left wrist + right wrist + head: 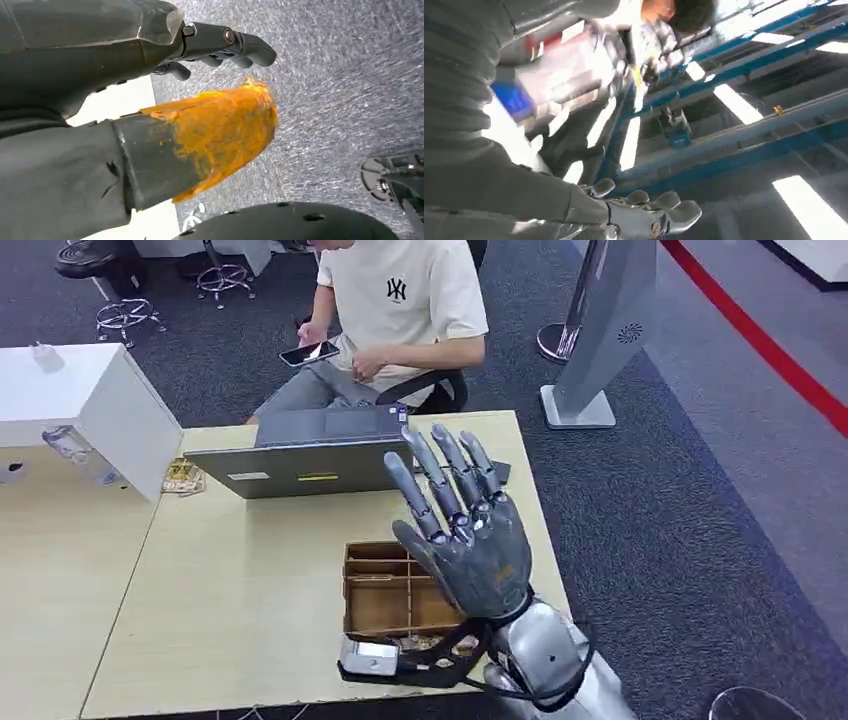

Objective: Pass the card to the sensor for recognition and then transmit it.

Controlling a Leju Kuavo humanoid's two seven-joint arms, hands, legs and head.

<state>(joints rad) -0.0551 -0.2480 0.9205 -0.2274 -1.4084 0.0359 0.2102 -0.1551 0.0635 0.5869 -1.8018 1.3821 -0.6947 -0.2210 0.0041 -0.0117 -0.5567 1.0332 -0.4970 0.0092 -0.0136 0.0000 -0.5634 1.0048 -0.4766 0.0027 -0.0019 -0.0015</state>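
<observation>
The right hand (470, 530) is raised over the desk (250, 580) toward the seated person (400, 310), fingers stretched. I'd not judge this the handover; the person is busy with a phone.

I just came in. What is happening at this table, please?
The robot's right hand is raised over the table, fingers spread upward, above a wooden compartment box. The right wrist view shows a blurred white, red and blue thing by its fingers, perhaps the card; I cannot tell whether it is held. The left hand hangs over the floor, holding nothing. Behind a laptop, a seated person holds a phone.
</observation>
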